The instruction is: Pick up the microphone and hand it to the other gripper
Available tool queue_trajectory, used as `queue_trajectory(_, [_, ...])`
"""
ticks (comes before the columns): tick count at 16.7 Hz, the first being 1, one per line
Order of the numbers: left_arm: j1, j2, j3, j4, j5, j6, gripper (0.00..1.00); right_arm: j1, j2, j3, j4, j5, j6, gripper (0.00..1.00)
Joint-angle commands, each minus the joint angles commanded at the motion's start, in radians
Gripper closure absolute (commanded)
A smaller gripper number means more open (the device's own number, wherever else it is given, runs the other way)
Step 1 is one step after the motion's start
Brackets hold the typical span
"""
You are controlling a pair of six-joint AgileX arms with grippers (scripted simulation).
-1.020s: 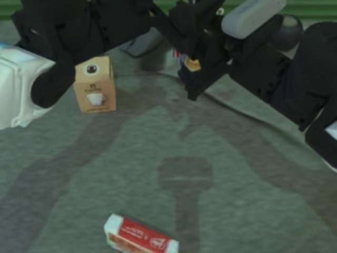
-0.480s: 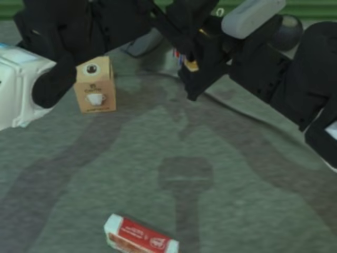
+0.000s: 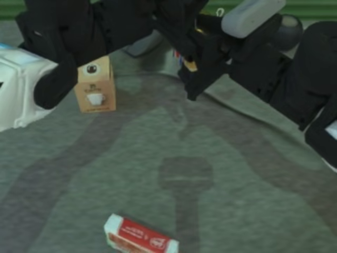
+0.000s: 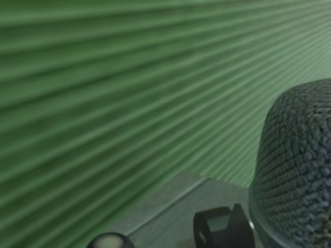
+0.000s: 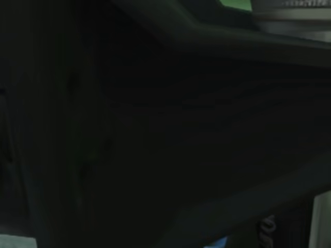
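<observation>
Jaws of both grippers hidden, state impossible to tell. Arms met above table's [image 3: 158,158] far edge; microphone [image 4: 297,170] head close against left wrist, apparently for handover.

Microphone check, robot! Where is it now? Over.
Left gripper and right gripper close together, top view's far middle. Microphone mesh head right by left wrist camera. Right wrist view dark. Coffee box, red box off to the side.

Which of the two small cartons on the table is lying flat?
The red-and-white carton near the top view's bottom edge lies flat; the tan coffee carton stands upright at upper left.
</observation>
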Motion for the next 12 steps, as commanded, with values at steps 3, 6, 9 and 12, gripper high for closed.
queue_trajectory(3, [0.0, 0.0, 0.0, 0.0, 0.0, 0.0, 1.0, 0.0, 0.0, 0.0, 0.0, 0.0, 0.0, 1.0])
queue_trajectory(6, [0.0, 0.0, 0.0, 0.0, 0.0, 0.0, 1.0, 0.0, 0.0, 0.0, 0.0, 0.0, 0.0, 1.0])
queue_trajectory(9, [0.0, 0.0, 0.0, 0.0, 0.0, 0.0, 1.0, 0.0, 0.0, 0.0, 0.0, 0.0, 0.0, 0.92])
queue_trajectory(12, [0.0, 0.0, 0.0, 0.0, 0.0, 0.0, 1.0, 0.0, 0.0, 0.0, 0.0, 0.0, 0.0, 0.7])
